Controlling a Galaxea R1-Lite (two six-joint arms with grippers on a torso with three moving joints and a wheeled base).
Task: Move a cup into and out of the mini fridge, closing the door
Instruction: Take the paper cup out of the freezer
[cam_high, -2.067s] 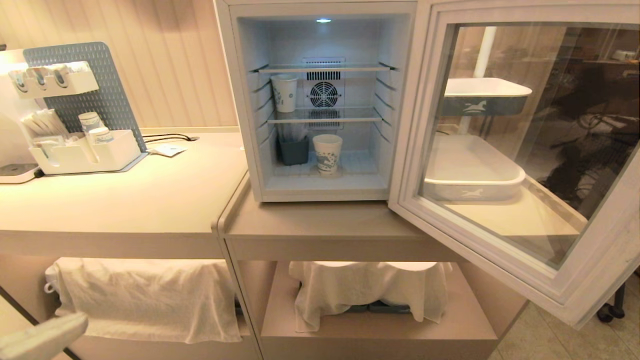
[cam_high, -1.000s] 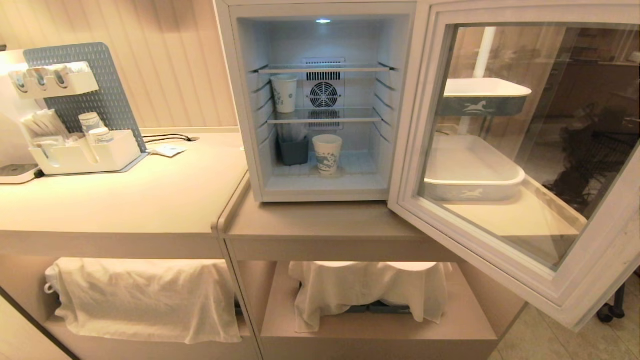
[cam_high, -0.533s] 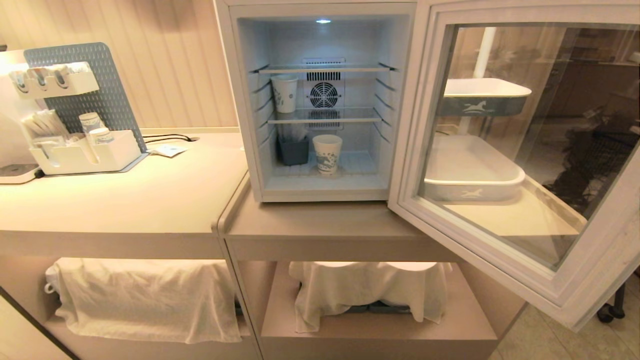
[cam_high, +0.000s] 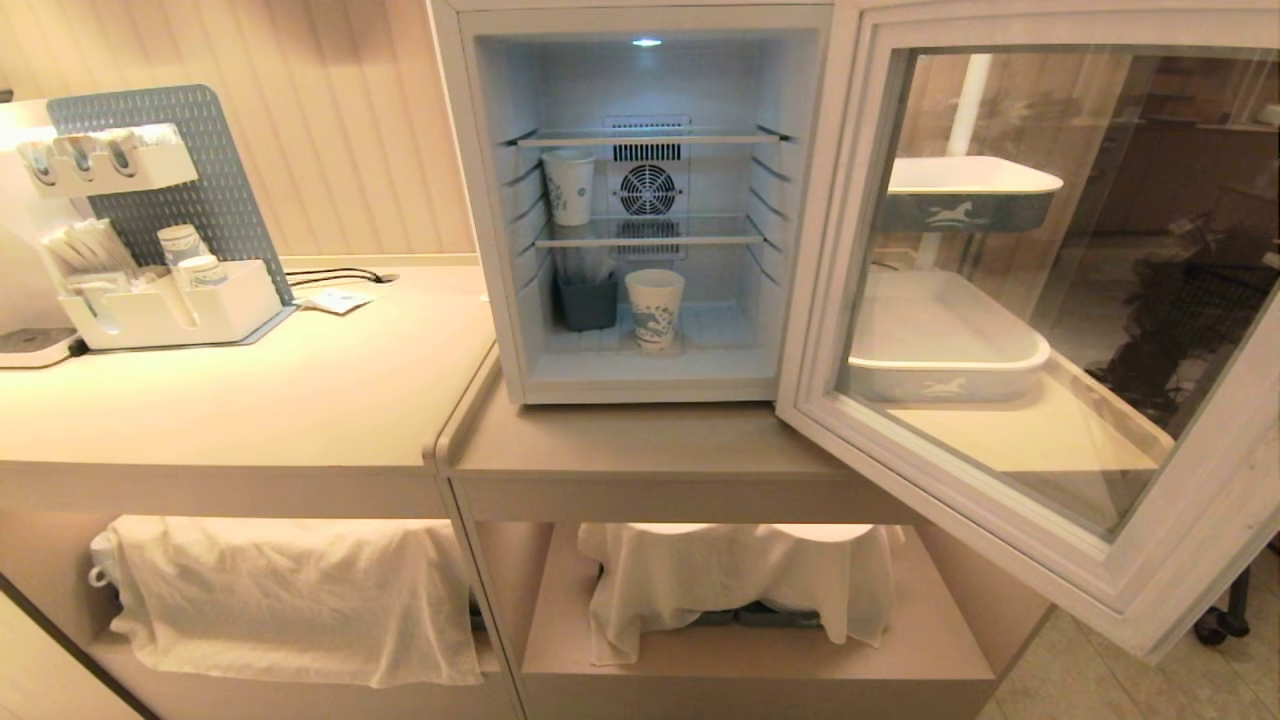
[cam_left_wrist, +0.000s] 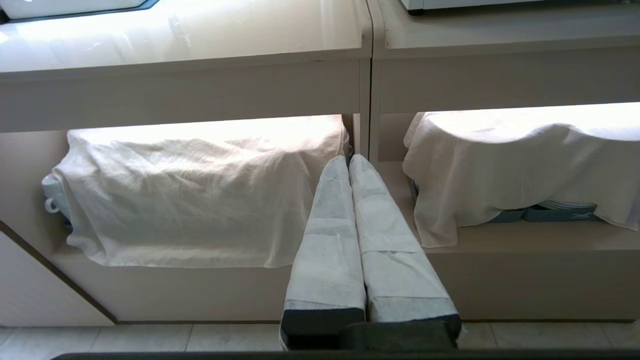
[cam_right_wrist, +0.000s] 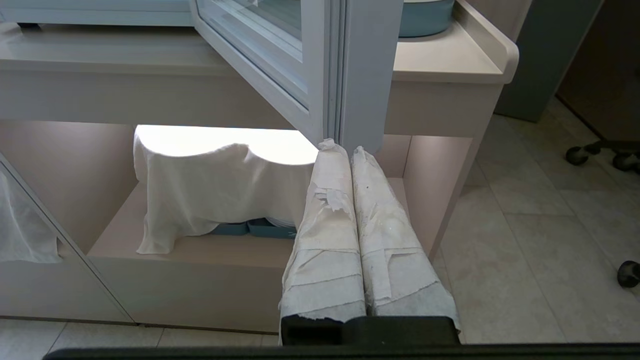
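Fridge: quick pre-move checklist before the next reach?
1. Door swung wide open, opening unblocked: ok.
2. Single cup upright on the mini fridge floor, apart from the dark tub: ok.
3. Second cup on the middle shelf, clear of the lower one: ok.
4. Left gripper shut and empty, low before the cloth-covered shelf: not ok for grasping, open first.
5. Right gripper shut and empty, just below the door's edge: ok, parked.
6. Whether the cup holds anything: cannot tell.
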